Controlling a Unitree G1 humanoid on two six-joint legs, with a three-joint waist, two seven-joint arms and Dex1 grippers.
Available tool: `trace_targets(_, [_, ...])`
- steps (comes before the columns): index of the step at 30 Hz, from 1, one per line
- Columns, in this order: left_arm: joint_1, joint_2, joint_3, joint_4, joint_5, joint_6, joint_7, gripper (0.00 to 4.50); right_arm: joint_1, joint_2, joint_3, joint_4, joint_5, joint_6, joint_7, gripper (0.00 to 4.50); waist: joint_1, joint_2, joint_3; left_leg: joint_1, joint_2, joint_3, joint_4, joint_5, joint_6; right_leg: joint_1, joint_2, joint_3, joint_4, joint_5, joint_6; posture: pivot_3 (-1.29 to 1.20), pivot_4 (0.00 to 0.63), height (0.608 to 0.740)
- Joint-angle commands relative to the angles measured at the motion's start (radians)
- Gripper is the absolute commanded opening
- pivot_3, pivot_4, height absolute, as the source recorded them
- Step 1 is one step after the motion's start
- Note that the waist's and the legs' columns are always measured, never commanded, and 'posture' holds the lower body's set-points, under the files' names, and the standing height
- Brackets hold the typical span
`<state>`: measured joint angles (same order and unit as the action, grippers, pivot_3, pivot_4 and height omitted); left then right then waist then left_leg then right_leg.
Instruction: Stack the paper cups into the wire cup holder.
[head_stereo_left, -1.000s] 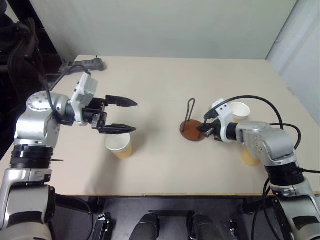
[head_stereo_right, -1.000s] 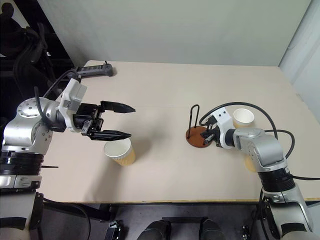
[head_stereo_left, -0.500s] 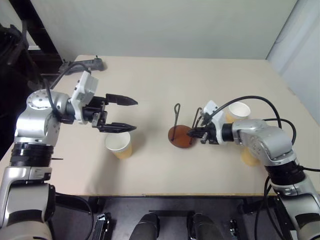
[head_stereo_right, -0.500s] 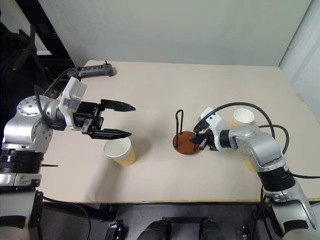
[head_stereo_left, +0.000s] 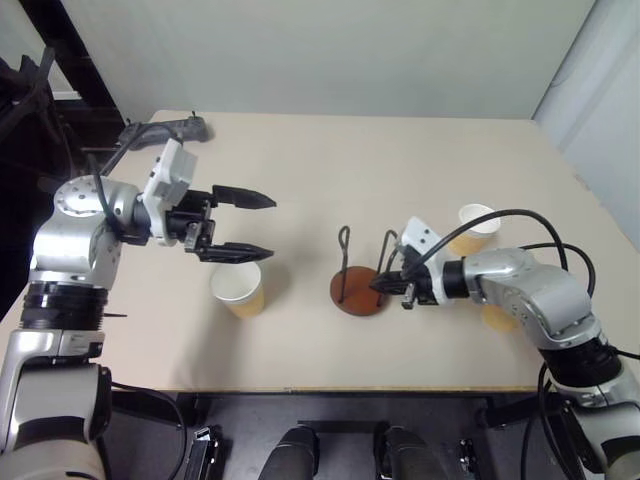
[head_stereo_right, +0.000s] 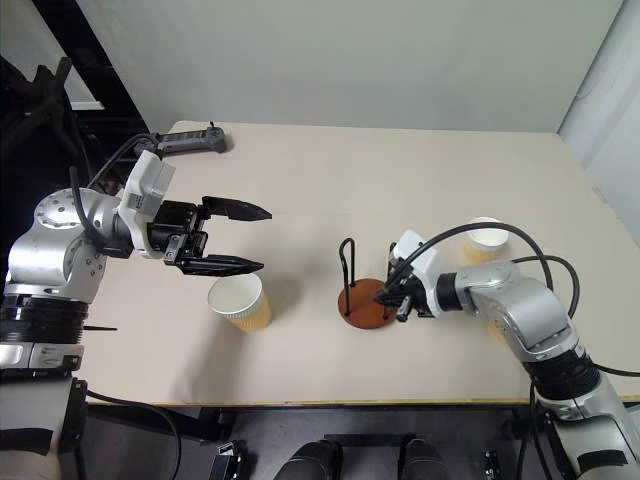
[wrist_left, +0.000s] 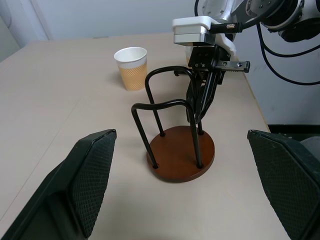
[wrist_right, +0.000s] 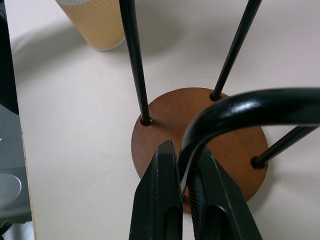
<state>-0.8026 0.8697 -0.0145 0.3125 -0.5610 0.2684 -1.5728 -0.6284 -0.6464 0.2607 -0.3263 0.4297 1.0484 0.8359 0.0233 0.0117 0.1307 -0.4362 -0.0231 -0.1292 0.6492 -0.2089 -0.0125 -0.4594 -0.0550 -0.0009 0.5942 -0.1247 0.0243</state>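
The wire cup holder (head_stereo_left: 357, 292) stands upright mid-bench, its brown disc base flat, two dark wire loops rising, one pinched between black fingers. One tan paper cup (head_stereo_left: 238, 290) stands mouth-up, well to its left. Another cup (head_stereo_left: 474, 227) stands to its right, and a third (head_stereo_left: 497, 316) is partly hidden beside the right arm.

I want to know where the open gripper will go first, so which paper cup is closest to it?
The cup standing just under the left gripper; the other two cups sit across the table by the right arm.
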Motion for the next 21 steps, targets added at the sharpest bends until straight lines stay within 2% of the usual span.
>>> trace_targets(1, [-0.03, 0.008, 0.013, -0.01, -0.007, -0.011, -0.042, 4.5, -0.003, -0.014, 0.0, -0.038, 0.004, -0.033, 0.019, 0.03, 0.0, 0.0, 0.0, 0.0, 0.0, 0.0, 0.0, 0.0, 0.0, 0.0, 0.0, 0.0, 0.0, 0.0, 0.0, 0.0, 0.15, 0.74])
trace_targets(11, [-0.026, 0.009, 0.02, -0.01, -0.004, -0.015, -0.042, 4.5, 0.007, -0.022, 0.019, -0.044, 0.012, -0.055, 0.048, 0.03, 0.0, 0.0, 0.0, 0.0, 0.0, 0.0, 0.0, 0.0, 0.0, 0.0, 0.0, 0.0, 0.0, 0.0, 0.0, 0.0, 0.15, 0.74])
trace_targets(15, [-0.024, 0.01, 0.019, 0.0, -0.004, -0.025, -0.042, 4.5, 0.009, -0.026, 0.021, -0.046, 0.012, -0.058, 0.055, 1.08, 0.0, 0.0, 0.0, 0.0, 0.0, 0.0, 0.0, 0.0, 0.0, 0.0, 0.0, 0.0, 0.0, 0.0, 0.0, 0.0, 0.15, 0.74])
trace_targets(21, [-0.026, 0.003, 0.018, -0.002, -0.001, -0.027, -0.042, 4.5, 0.012, -0.023, 0.016, -0.049, 0.014, -0.054, 0.052, 3.16, 0.0, 0.0, 0.0, 0.0, 0.0, 0.0, 0.0, 0.0, 0.0, 0.0, 0.0, 0.0, 0.0, 0.0, 0.0, 0.0, 0.15, 0.74])
